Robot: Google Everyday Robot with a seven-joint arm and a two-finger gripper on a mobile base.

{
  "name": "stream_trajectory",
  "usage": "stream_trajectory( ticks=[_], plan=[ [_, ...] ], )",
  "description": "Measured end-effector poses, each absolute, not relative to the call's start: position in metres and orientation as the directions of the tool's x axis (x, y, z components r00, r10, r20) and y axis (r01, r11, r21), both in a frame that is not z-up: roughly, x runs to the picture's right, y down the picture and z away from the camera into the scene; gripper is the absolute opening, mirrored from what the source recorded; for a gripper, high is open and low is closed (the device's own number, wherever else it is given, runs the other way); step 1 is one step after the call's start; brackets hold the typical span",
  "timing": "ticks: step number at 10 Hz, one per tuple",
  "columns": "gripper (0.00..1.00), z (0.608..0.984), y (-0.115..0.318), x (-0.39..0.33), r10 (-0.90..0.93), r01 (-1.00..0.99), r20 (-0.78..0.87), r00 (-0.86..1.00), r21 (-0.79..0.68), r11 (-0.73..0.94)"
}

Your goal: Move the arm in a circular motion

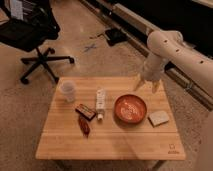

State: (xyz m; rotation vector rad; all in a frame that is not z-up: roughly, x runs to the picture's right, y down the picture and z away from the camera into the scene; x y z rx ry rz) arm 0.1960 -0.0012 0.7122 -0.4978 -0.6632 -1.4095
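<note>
The table (110, 146) occupies the lower middle of the view, with, beside its right-hand corner, a pale shape at the frame edge that cannot be identified. The arm (182, 50) is seen entering from the right and bending down over the table's far right edge. The gripper (146, 86) is held well above that edge, pointing down; its two fingers are seen spread apart and nothing is held between them. A chair (31, 35) is noted on the floor at upper left, well apart from the arm. On the table, a bowl (130, 108) lies nearest the gripper, just in front of it; a pale block (159, 118) is set beside the bowl, a cup (68, 91) at the far left, and a tube (100, 101), a dark packet (85, 111) and a red item (84, 126) between them. It is judged that a circle swept too low or too wide toward the front could strike the bowl's rim or the table edge, though ample clearance is apparent. The arm's base is out of frame, the bowl's contents cannot be made out, and the small items' labels cannot be read.
</note>
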Motion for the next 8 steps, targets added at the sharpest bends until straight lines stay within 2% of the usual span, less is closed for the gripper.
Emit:
stream_trajectory(
  ticks=[2, 6, 8],
  plan=[
    [0.65, 0.714, -0.004, 0.193, -0.732, 0.993, 0.68, 0.025, 0.067, 0.097],
    [0.65, 0.731, -0.027, 0.134, -0.751, 0.994, 0.656, -0.083, 0.112, -0.012],
    [0.65, 0.732, -0.024, 0.122, -0.753, 0.992, 0.649, -0.11, 0.116, -0.045]
  ],
)
